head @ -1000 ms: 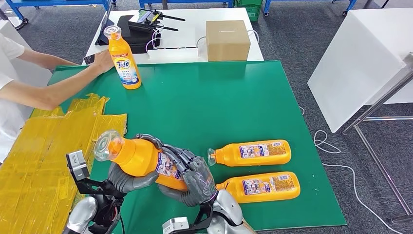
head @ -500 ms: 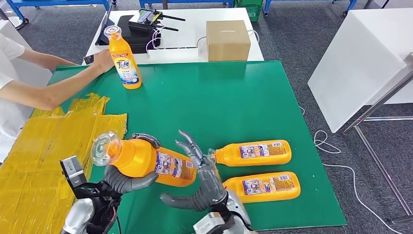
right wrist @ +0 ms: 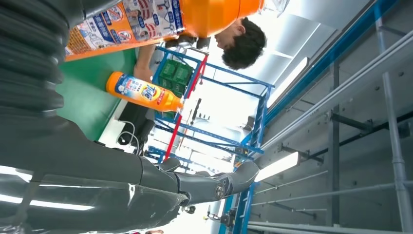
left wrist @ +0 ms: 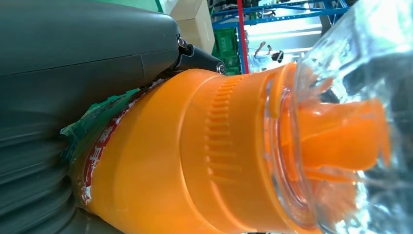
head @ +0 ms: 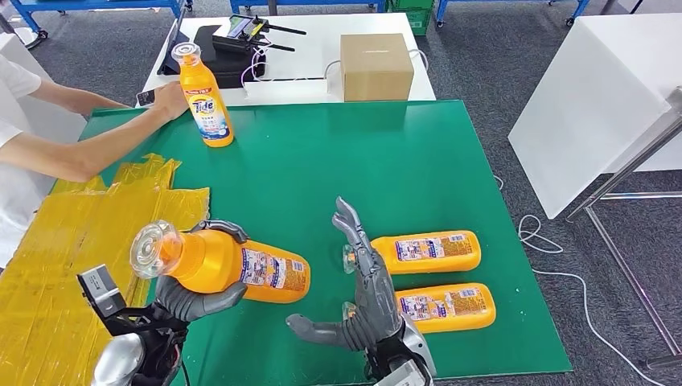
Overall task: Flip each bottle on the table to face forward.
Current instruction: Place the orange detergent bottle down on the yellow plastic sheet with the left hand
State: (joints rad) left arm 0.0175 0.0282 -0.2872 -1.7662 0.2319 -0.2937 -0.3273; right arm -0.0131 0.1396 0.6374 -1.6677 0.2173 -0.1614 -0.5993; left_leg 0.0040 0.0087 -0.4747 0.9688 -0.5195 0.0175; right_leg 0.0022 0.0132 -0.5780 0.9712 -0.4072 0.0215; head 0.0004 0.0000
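My left hand (head: 193,289) grips an orange detergent bottle (head: 233,270) by its shoulder and holds it tilted above the green mat (head: 362,161), clear cap toward me; close up the held bottle (left wrist: 204,156) shows its ribbed neck beside my left hand (left wrist: 73,63). My right hand (head: 362,297) stands open beside it, fingers spread and apart from the bottle; my right hand (right wrist: 97,180) is empty. Two more orange bottles lie on their sides at the right, the far one (head: 426,251) and the near one (head: 442,308), back labels up. A fourth bottle (head: 205,100) stands upright at the far left.
A person's hand (head: 170,100) rests beside the upright bottle at the mat's far left corner. Yellow taped sheeting (head: 72,241) covers the left side. A cardboard box (head: 375,66) and a remote controller (head: 245,32) sit on the white table behind.
My right hand let go of the held bottle and swung right, opening its fingers. My left hand keeps the bottle and has carried it slightly left.
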